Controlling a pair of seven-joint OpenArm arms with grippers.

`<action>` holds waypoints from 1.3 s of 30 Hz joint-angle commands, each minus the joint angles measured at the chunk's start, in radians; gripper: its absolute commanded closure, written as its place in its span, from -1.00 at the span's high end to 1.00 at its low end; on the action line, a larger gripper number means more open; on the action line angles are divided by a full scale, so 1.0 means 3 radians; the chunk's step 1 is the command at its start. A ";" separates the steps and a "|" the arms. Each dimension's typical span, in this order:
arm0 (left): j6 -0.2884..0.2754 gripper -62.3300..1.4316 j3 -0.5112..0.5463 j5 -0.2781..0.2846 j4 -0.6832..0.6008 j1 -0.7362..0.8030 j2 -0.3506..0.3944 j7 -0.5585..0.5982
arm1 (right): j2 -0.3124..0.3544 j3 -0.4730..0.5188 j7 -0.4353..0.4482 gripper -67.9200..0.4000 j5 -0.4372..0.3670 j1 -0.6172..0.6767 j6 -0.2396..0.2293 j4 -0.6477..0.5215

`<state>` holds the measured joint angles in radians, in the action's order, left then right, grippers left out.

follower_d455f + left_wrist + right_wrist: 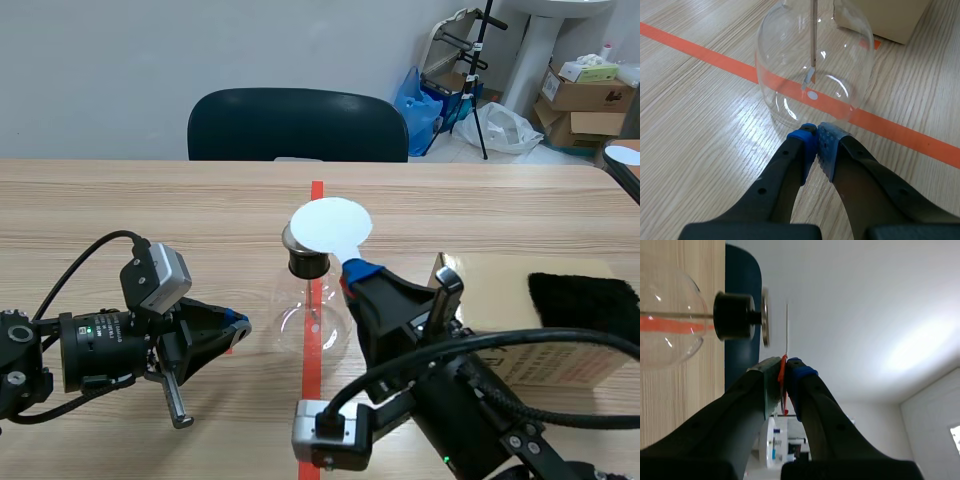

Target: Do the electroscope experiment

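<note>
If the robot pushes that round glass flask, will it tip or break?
The flask looks like thin clear glass, so it is probably fragile and slippery. Its belly is round and a black stopper sits high on its neck, so a push up top might tip it. Only a thin rod hangs inside, so it is likely light.
</note>
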<state>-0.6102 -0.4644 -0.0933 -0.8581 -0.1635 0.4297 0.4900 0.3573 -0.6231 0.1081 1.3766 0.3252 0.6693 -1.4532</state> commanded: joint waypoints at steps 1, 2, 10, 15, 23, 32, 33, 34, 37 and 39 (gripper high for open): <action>-0.0006 -0.83 0.0009 0.0046 -0.0058 -0.0018 -0.0008 0.0047 | 0.0008 0.0004 0.0045 -0.96 -0.0003 -0.0041 0.0034 -0.0033; -0.0006 -0.83 0.0009 0.0046 -0.0058 -0.0018 -0.0008 0.0047 | 0.0008 0.0004 0.0089 -0.96 -0.0003 -0.0041 0.0034 -0.0033; -0.0006 -0.83 0.0009 0.0046 -0.0058 -0.0018 -0.0008 0.0047 | 0.0008 0.0004 0.0175 -0.96 -0.0001 -0.0041 0.0034 -0.0033; -0.0006 -0.83 0.0009 0.0046 -0.0058 -0.0018 -0.0008 0.0047 | 0.0009 0.0004 0.0175 -0.96 0.0000 -0.0041 0.0034 -0.0033; -0.0006 -0.83 0.0009 0.0046 -0.0058 -0.0018 -0.0008 0.0047 | 0.0009 0.0004 0.0177 -0.96 0.0001 -0.0041 0.0034 -0.0033; -0.0006 -0.83 0.0009 0.0046 -0.0058 -0.0018 -0.0008 0.0046 | 0.0009 0.0004 0.0174 -0.96 0.0001 -0.0041 0.0034 -0.0033; -0.0006 -0.83 0.0009 0.0046 -0.0058 -0.0018 -0.0008 0.0046 | 0.0009 0.0004 0.0174 -0.96 0.0001 -0.0041 0.0034 -0.0033; -0.0006 -0.83 0.0009 0.0046 -0.0058 -0.0018 -0.0008 0.0046 | 0.0009 0.0004 0.0174 -0.96 0.0001 -0.0041 0.0034 -0.0033; -0.0006 -0.83 0.0009 0.0046 -0.0058 -0.0017 -0.0008 0.0046 | 0.0009 0.0004 0.0172 -0.96 0.0000 -0.0041 0.0034 -0.0033; -0.0006 -0.83 0.0009 0.0046 -0.0058 -0.0017 -0.0008 0.0043 | 0.0009 0.0004 0.0156 -0.96 0.0000 -0.0041 0.0034 -0.0033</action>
<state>-0.6102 -0.4644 -0.0933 -0.8581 -0.1635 0.4297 0.4904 0.3573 -0.6231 0.1570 1.3766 0.3252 0.6689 -1.4532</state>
